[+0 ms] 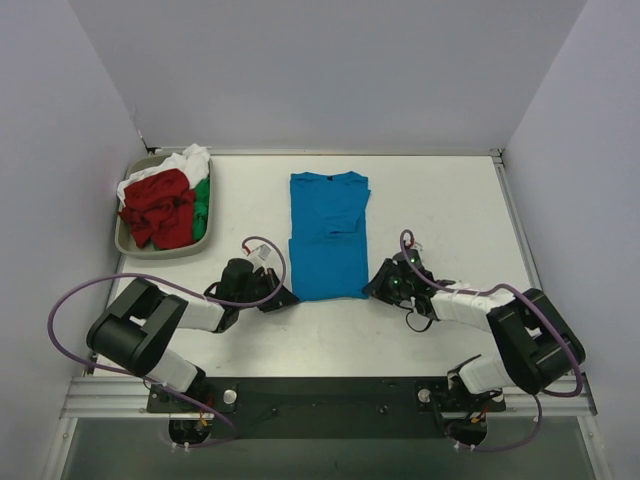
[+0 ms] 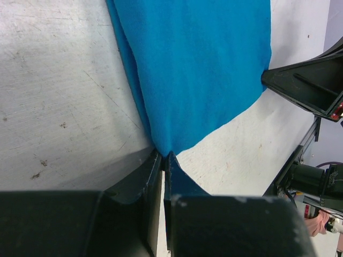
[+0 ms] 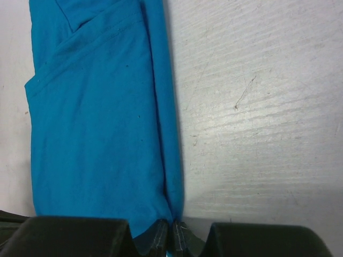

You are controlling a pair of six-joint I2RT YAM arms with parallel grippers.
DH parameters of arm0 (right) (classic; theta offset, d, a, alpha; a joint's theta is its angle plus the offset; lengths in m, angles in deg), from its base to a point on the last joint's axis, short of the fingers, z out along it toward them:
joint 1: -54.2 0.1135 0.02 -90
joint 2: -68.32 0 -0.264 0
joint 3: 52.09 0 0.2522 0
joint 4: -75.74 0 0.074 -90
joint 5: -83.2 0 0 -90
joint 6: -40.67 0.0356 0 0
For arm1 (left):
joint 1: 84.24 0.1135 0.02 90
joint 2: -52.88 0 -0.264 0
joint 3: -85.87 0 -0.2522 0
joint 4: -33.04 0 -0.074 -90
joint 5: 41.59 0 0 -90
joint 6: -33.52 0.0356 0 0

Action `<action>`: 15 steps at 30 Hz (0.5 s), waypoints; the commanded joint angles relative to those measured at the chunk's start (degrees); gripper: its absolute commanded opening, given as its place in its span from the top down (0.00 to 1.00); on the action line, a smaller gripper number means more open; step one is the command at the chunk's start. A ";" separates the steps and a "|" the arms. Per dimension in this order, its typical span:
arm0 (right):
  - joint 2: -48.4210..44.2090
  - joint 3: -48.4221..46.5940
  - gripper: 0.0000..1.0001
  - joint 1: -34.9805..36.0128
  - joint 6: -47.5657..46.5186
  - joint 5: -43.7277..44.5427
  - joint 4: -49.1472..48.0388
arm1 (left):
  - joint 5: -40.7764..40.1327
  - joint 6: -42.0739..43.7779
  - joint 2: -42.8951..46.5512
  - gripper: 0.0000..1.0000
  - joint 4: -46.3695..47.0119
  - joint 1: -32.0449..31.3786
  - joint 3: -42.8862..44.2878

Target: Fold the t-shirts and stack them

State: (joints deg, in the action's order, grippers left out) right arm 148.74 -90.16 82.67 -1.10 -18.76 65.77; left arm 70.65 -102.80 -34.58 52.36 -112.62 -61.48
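**Shallow corner grips could let the fold come apart**

I see the blue shirt (image 1: 328, 235) lying flat on the table (image 1: 440, 200), just right of the tray (image 1: 127, 246), narrowed into a long strip. My left gripper (image 2: 163, 156) is pressed together on the hem corner nearer the tray. My right gripper (image 3: 171, 227) pinches the hem corner farther from the tray.

Both bites look thin, with only the tip of the cloth between the fingers. If I raise the two arms unevenly, I expect one corner to slip out. The tucked layers could then slide apart, or the fold could skew toward the tray.

The red shirt (image 1: 160, 208), green shirt (image 1: 203, 212) and white shirt (image 1: 190, 160) sit heaped in the tray, unfolded.
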 commanded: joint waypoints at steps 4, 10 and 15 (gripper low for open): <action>2.55 2.26 1.00 2.47 0.73 1.16 3.51 | -1.59 1.15 -1.31 1.00 -3.73 0.26 -1.49; 0.18 3.66 1.00 5.53 1.69 3.61 4.82 | -0.79 0.19 1.15 1.00 -3.90 -0.01 -3.42; -5.71 5.50 1.00 10.81 3.45 8.18 9.30 | -3.34 -1.05 8.52 1.00 -7.67 -2.46 -6.06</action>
State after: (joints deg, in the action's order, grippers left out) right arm 146.42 -87.82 89.57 1.39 -15.00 64.99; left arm 70.03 -103.81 -30.71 51.92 -113.10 -64.71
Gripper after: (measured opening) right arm 0.037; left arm 0.129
